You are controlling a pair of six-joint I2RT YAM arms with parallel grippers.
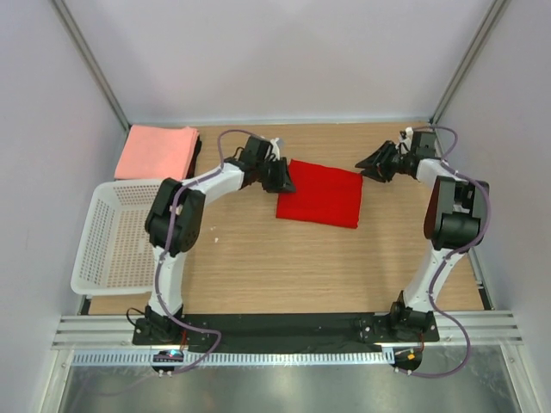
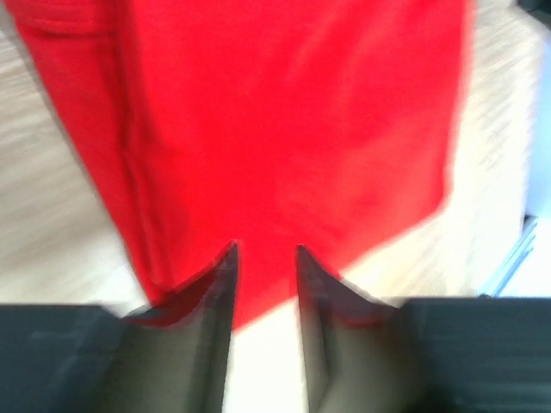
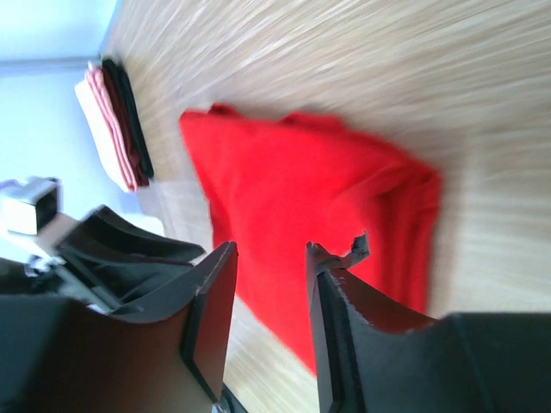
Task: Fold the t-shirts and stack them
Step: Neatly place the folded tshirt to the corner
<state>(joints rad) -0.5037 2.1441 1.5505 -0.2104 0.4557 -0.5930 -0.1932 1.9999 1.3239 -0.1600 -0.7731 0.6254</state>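
Observation:
The bright red t-shirt (image 1: 320,194) lies folded into a rectangle on the wooden table, mid-back. My left gripper (image 1: 282,178) is at its left edge; in the left wrist view the gripper (image 2: 265,249) is open, its tips just over the edge of the red cloth (image 2: 284,129). My right gripper (image 1: 368,165) hovers off the shirt's far right corner, and the right wrist view shows it (image 3: 271,245) open and empty above the red shirt (image 3: 301,181). A folded salmon-pink t-shirt (image 1: 157,151) lies on a dark one (image 1: 197,151) at the back left.
A white mesh basket (image 1: 112,237) stands at the left edge, in front of the pink stack. The stack also shows in the right wrist view (image 3: 116,129), with the left arm (image 3: 129,249) near it. Grey walls close in the back and sides.

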